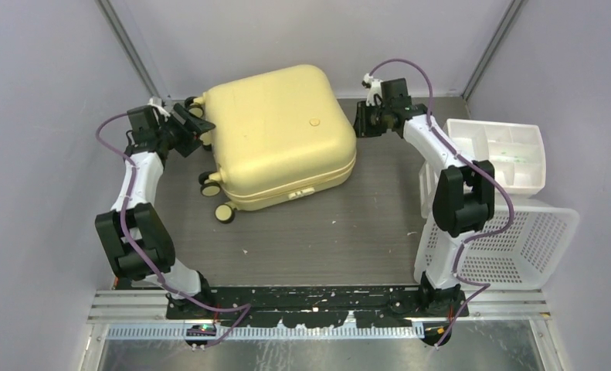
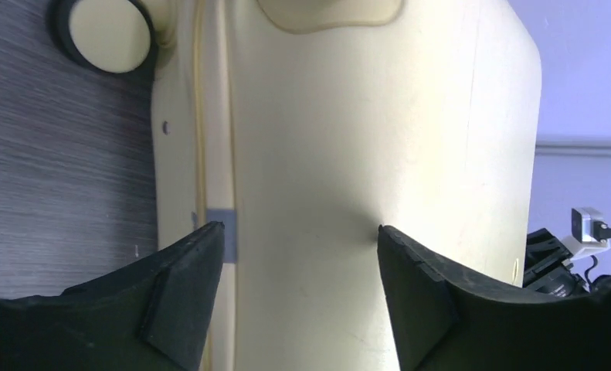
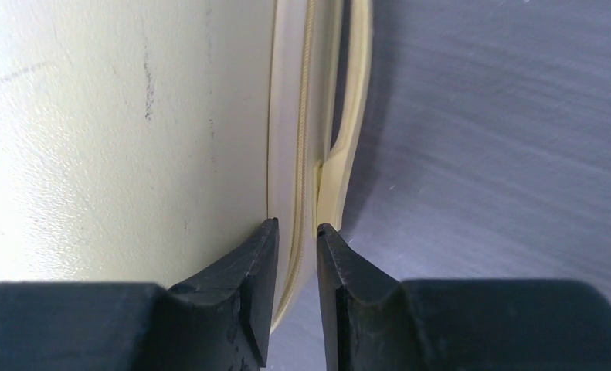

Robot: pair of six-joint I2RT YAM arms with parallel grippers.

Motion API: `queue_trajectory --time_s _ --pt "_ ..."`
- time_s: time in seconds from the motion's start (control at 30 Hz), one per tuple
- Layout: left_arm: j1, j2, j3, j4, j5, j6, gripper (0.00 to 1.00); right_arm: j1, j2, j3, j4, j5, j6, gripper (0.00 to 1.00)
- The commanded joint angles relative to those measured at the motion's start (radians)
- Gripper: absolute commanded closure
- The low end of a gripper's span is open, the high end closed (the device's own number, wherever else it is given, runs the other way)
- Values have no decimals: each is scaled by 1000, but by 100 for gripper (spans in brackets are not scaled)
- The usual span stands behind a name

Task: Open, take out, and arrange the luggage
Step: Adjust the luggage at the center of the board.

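Observation:
The luggage [image 1: 275, 131] is a pale yellow hard-shell suitcase lying flat and closed at the back middle of the table, its caster wheels [image 1: 225, 212] towards the left. My left gripper [image 1: 200, 124] is at its left, wheel-side end. In the left wrist view it [image 2: 300, 228] is open, with its tips against the smooth shell [image 2: 364, 154] and nothing held. My right gripper [image 1: 361, 122] is at the suitcase's right side. There its fingers [image 3: 296, 226] stand a narrow gap apart astride the zipper seam [image 3: 306, 116], beside the shell [image 3: 117, 139] and a slim side handle [image 3: 352, 116].
A white perforated basket [image 1: 518, 247] stands at the right, partly behind the right arm. A white divided bin [image 1: 503, 154] sits behind it. A caster wheel [image 2: 109, 35] shows at the top left of the left wrist view. Grey walls close in on three sides.

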Motion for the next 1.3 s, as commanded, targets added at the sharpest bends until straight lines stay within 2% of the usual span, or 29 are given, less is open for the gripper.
queue_trajectory --time_s 0.0,0.13,0.33,0.5,0.63,0.7,0.77,0.83,1.0,1.13,1.27 --pt "4 -55 -37 46 70 24 29 148 -141 -118 30 -189 30 68" --pt "29 -169 -121 33 -14 71 29 219 -242 -251 103 -177 94 67" --pt "53 -285 -160 -7 -93 196 18 281 -362 -349 142 -206 83 60" --pt "74 -245 -97 -44 -99 242 11 226 -472 -353 56 -221 -78 44" --pt "82 -147 -6 -55 -36 279 9 102 -548 -401 82 -313 -60 28" --pt "82 -77 71 -107 -16 289 9 73 -552 -445 151 -280 18 25" --pt "82 -33 138 -169 3 289 9 70 -528 -483 215 -172 130 24" --pt "82 -47 141 -164 20 279 9 71 -481 -496 263 -75 258 23" --pt "82 -256 23 -106 2 266 7 130 -306 -354 176 249 375 25" --pt "82 -419 -95 -101 34 211 7 139 -167 -264 124 283 434 30" --pt "82 -595 -187 -178 1 195 7 139 -76 -217 113 229 470 35"
